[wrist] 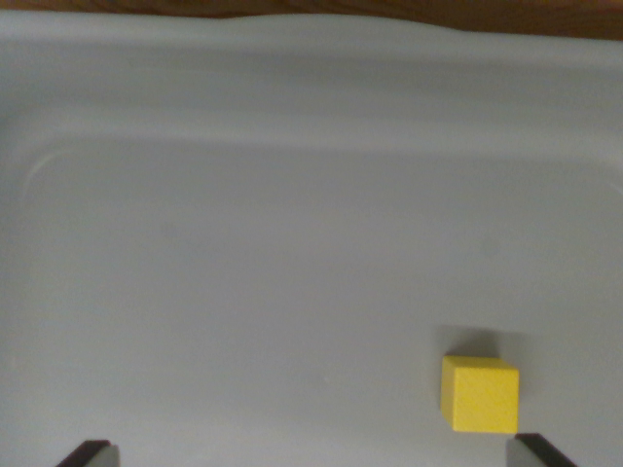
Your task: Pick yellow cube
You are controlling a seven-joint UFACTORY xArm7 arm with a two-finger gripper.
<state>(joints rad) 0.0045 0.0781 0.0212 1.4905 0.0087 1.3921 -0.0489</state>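
Observation:
A small yellow cube (479, 393) rests on the floor of a pale grey tray (292, 243), low on the wrist view's right. My gripper (316, 455) is open, with only its two dark fingertips showing at the bottom edge. One fingertip (90, 453) sits at the lower left and the other fingertip (543, 451) at the lower right. The cube lies just above and slightly inside the right fingertip, apart from it. Nothing is between the fingers.
The tray's raised rim (292, 39) curves across the top, with a strip of brown wooden surface (389, 10) beyond it. The tray floor stretches flat to the cube's left.

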